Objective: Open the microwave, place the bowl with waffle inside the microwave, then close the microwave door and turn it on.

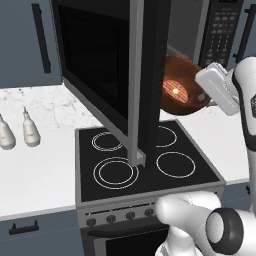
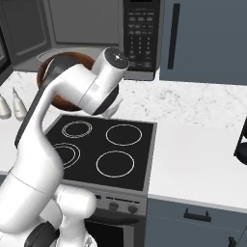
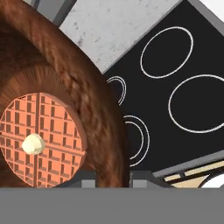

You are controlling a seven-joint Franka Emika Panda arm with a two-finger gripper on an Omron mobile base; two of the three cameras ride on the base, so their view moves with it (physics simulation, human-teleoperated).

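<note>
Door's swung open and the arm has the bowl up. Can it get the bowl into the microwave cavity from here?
Probably yes. The microwave door stands wide open over the stove, and the bowl with its waffle hangs at the cavity mouth, beside the door's edge. Nothing visible blocks the opening.

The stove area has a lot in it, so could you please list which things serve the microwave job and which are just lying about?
Job:
- microwave, its microwave door swung open
- bowl, lifted above the stove
- waffle inside it
- gripper, jaws shut on the bowl rim

Lying about:
- stove
- two bottles on the counter
</note>
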